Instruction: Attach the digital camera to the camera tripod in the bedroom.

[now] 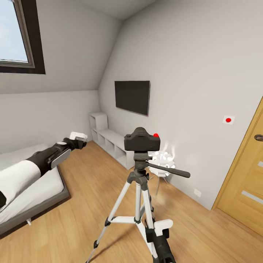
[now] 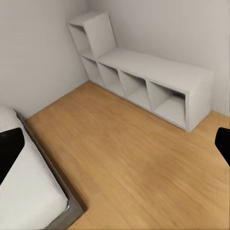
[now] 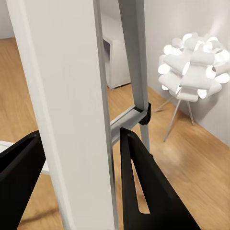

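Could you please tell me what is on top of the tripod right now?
The black camera sits on the tripod's head, red button up. Its underside and the mount joint are covered, so I cannot confirm it is locked.

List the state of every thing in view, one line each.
digital camera: seated upright atop the tripod head.
camera tripod: standing, legs spread.
right gripper: closed on a tripod leg.
left gripper: open, empty, raised beside the bed.
TV: dark.
wooden door: shut.

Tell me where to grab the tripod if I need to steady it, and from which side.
Grip a silver leg of the camera tripod low down, from the robot's side: the legs are slim, straight tubes facing it. The right gripper already grips one leg. Avoid the head, where the digital camera sits.
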Controlling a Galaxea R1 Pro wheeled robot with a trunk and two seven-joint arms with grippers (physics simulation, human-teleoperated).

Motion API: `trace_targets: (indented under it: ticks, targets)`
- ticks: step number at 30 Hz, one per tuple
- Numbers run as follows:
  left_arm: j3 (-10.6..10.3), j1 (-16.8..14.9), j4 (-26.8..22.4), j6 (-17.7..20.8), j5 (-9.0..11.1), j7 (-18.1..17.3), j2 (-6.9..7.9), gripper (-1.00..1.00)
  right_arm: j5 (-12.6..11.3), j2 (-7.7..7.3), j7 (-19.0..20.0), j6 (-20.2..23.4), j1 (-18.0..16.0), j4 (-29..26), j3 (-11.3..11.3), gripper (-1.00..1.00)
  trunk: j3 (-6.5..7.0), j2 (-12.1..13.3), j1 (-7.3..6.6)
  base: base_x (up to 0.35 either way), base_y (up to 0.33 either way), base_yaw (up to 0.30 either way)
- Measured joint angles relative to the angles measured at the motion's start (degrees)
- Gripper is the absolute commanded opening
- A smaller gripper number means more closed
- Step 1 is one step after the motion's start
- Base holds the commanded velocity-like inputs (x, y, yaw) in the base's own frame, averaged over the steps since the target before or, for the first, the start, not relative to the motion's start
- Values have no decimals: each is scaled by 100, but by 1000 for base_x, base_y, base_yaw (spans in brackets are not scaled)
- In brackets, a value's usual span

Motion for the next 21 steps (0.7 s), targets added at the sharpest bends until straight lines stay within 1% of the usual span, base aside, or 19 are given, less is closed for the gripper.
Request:
trace_targets:
  ticks: [1,2,3,5,6,8,9,10,11,12,13,14,15,16,17,18,19,21]
  targets:
    - [-167,272,-12,-425,92,202,-2,100,-1,0,0,0,0,0,-1,-100,0,0,0,0,0,0]
    - [-261,458,-20,-705,180,295,-3,100,-1,0,1,14,0,-11,-1,-100,0,3,1,0,0,0]
    - [-392,696,-30,-1075,334,374,-3,100,-5,0,-1,1,0,-1,-1,-100,0,-1,0,0,0,0]
    - [-692,1044,-59,-1540,529,438,-2,100,-5,0,-1,8,0,-4,4,-100,0,1,0,0,0,0]
    - [-781,1123,-69,-1668,576,449,-2,100,-4,0,0,12,0,-6,4,-100,1,1,1,0,0,0]
    - [-1182,1404,-152,-2257,835,491,-6,100,-4,0,-1,11,0,-5,6,-100,0,1,1,0,0,0]
    - [-1303,1477,-188,-2418,910,527,-7,100,-5,0,-1,14,0,-6,7,-100,1,1,1,0,0,0]
    - [-1559,1606,-278,-2706,1083,665,-8,100,-3,0,-1,10,0,-4,5,-100,0,1,0,0,0,0]
    - [-1849,1723,-403,-2978,1281,903,-5,100,-2,0,-2,11,0,-6,3,-100,0,1,0,0,0,0]
    - [-2190,1818,-572,-3234,1487,1238,-3,100,1,0,-4,13,0,-6,1,-100,0,1,0,0,0,0]
    - [-3069,1939,-1011,-3777,1879,2076,4,100,16,0,-9,23,-1,-9,-5,-100,0,0,0,0,0,0]
    - [-3705,1975,-1283,-4122,2086,2553,16,100,15,0,-10,47,-5,-20,-8,-100,0,2,0,0,0,0]
    - [-4302,1986,-1548,-4494,2252,3014,26,100,21,0,-9,42,-5,-16,-13,-100,0,0,0,0,0,0]
    - [-4854,2000,-1799,-4888,2395,3454,32,100,25,0,-7,43,-6,-17,-17,-100,0,1,0,0,0,0]
    - [-5337,2006,-2011,-5272,2505,3857,37,100,28,0,-8,43,-6,-16,-19,-100,0,1,0,0,0,0]
    - [-5559,2010,-2098,-5457,2545,4047,39,100,29,0,-8,44,-6,-16,-20,-100,1,1,0,0,0,0]
    - [-5934,2012,-2223,-5774,2606,4358,43,100,29,0,-11,44,-6,-16,-20,-100,0,1,0,0,0,0]
    - [-6690,2017,-2390,-6417,2686,4819,72,100,20,0,-16,50,-7,-17,-11,-100,1,1,0,0,0,0]
